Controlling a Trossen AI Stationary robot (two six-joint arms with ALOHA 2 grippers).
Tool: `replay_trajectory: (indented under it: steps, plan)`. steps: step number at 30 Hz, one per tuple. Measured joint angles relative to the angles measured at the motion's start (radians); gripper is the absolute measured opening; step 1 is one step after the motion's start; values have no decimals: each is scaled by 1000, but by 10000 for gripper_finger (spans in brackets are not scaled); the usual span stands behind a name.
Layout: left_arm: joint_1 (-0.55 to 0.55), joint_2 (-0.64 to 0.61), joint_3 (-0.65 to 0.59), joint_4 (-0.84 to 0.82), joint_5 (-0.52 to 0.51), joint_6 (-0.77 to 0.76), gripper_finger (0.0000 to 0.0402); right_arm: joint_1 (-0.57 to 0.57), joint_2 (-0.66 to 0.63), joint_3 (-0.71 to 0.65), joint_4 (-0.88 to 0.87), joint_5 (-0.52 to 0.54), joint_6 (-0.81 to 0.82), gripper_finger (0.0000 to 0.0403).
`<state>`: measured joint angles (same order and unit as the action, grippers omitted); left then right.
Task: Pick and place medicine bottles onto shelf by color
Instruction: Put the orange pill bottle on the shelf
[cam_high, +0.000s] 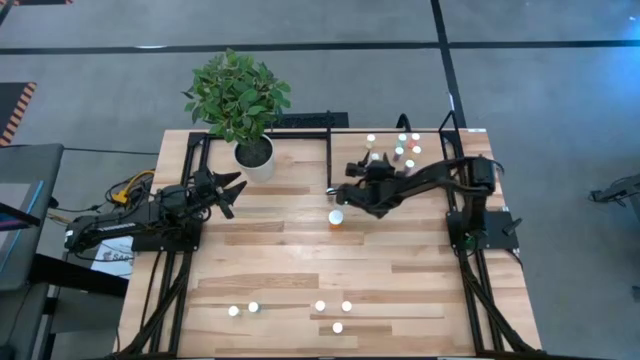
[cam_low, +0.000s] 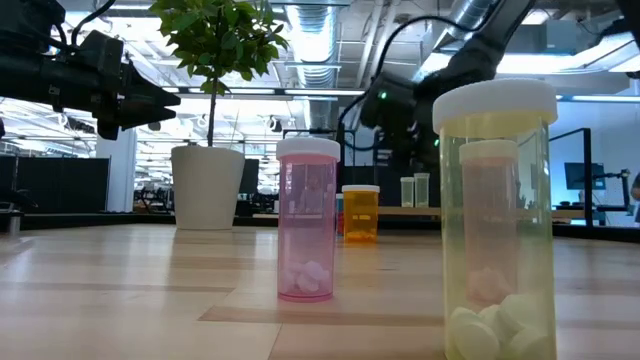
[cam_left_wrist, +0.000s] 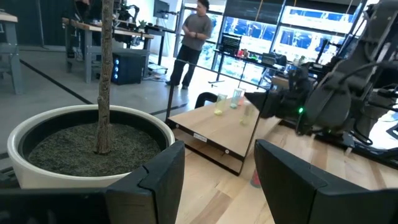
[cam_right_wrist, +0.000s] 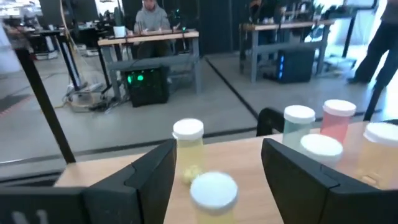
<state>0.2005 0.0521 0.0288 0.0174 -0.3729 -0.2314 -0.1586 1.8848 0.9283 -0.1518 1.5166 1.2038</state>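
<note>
The shelf (cam_high: 350, 146), a light board in black bars, sits at the table's far middle-right with several white-capped medicine bottles (cam_high: 405, 148) standing on it. My right gripper (cam_right_wrist: 217, 150) hovers open over the shelf's near left part. A white-capped bottle (cam_right_wrist: 213, 190) stands below, between its fingers, with a gap on each side. A yellowish bottle (cam_right_wrist: 188, 147) stands just beyond. An orange bottle (cam_high: 336, 217) stands on the tabletop before the shelf. Several more bottles (cam_high: 320, 306) stand near the table's near edge. My left gripper (cam_high: 232, 190) waits open at the left.
A white plant pot (cam_high: 255, 155) with a leafy plant stands at the far left, right in front of my left gripper (cam_left_wrist: 217, 163). A pink bottle (cam_low: 307, 220) and a yellowish bottle (cam_low: 495, 220) stand close to the low camera. People show in the room beyond.
</note>
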Motion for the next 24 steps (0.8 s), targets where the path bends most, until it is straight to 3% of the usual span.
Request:
replay_trajectory:
  steps: [8,10,16,24]
  plan:
    - [0,0,0,0,0,0,181,46,-225,-1,-299,-71,194,260]
    - [0,0,0,0,0,0,181,54,-301,-1,-382,-135,238,260]
    - [0,0,0,0,0,0,181,7,-535,-1,-617,-616,417,260]
    - [0,0,0,0,0,0,181,-106,-778,0,-850,-1189,423,260]
